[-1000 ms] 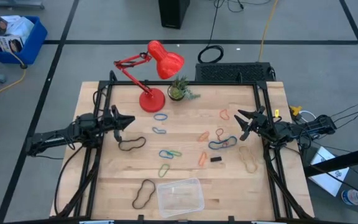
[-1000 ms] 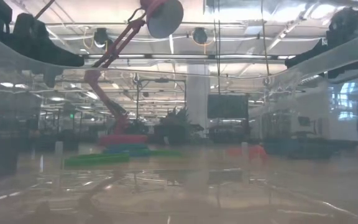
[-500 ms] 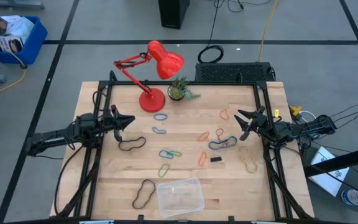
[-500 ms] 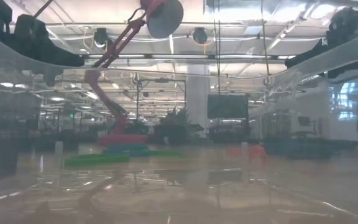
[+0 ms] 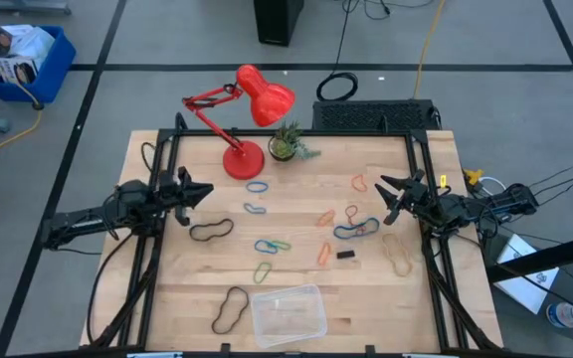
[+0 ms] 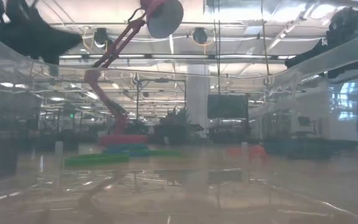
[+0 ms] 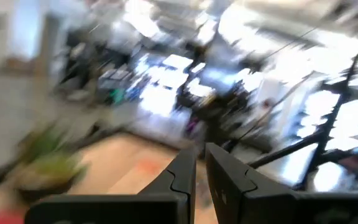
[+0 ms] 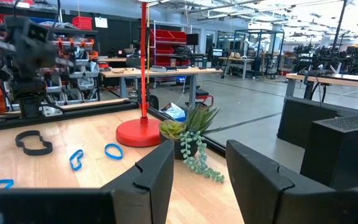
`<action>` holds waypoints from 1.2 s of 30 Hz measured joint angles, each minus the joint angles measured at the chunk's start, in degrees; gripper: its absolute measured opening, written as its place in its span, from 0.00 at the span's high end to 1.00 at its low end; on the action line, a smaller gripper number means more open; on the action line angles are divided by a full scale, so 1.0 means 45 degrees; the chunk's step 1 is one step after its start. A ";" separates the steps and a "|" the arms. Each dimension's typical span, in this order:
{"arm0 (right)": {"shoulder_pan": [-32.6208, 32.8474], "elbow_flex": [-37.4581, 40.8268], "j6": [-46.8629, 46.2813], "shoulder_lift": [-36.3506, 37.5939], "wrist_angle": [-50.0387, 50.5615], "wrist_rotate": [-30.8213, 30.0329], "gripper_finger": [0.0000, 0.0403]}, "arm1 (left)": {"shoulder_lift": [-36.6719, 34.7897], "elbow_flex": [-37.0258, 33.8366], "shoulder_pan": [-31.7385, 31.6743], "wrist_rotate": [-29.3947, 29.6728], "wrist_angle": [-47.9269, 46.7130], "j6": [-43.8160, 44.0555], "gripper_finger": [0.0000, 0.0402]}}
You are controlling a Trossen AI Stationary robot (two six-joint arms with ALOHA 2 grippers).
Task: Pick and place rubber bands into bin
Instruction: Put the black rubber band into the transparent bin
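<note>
Several rubber bands lie flat and scattered on the wooden table: a blue one (image 5: 257, 186), a black one (image 5: 211, 231), a blue-green pair (image 5: 273, 245), an orange one (image 5: 325, 217), a tan one (image 5: 399, 255) and a black one (image 5: 231, 308). The clear bin (image 5: 257, 298) rests on the table near the front edge. My left gripper (image 5: 207, 192) hovers shut at the table's left side, its fingers (image 7: 185, 177) nearly together with nothing between them. My right gripper (image 5: 386, 197) hovers open at the right side, above the table, holding nothing (image 8: 201, 180).
A red desk lamp (image 5: 244, 159) and a small potted plant (image 5: 288, 146) stand at the table's far edge. A small black block (image 5: 346, 255) lies among the bands. Black frame rails (image 5: 418, 169) run along the left and right sides.
My left gripper has tipped its fingers upward and risen a little; in the low view it has moved up toward the picture's top. The right gripper and the bands have kept still.
</note>
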State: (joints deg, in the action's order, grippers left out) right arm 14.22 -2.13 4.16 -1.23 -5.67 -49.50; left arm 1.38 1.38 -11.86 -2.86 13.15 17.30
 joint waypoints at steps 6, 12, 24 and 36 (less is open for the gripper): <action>0.0002 -0.0002 -0.0005 0.0000 0.0000 -0.0001 0.64 | 0.1784 0.2305 0.0380 -0.1350 -0.0664 -0.0781 0.90; 0.0005 0.0000 -0.0005 0.0000 -0.0001 -0.0053 0.64 | 0.6143 0.6404 0.1140 -0.1808 -0.3842 -0.2869 0.90; 0.0001 -0.0001 0.0696 -0.0004 0.0072 -0.0053 0.64 | 1.4722 1.2781 0.2999 -0.1970 -0.9054 -0.3041 0.75; 0.0003 -0.0005 0.0699 0.0000 0.0073 -0.0049 0.64 | 1.9276 1.8112 0.6763 0.0448 -1.5889 0.0086 0.69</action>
State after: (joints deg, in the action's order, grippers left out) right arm 14.23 -2.15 7.31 -1.23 -5.34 -49.71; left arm 88.12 82.89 18.58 -0.85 -58.35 17.68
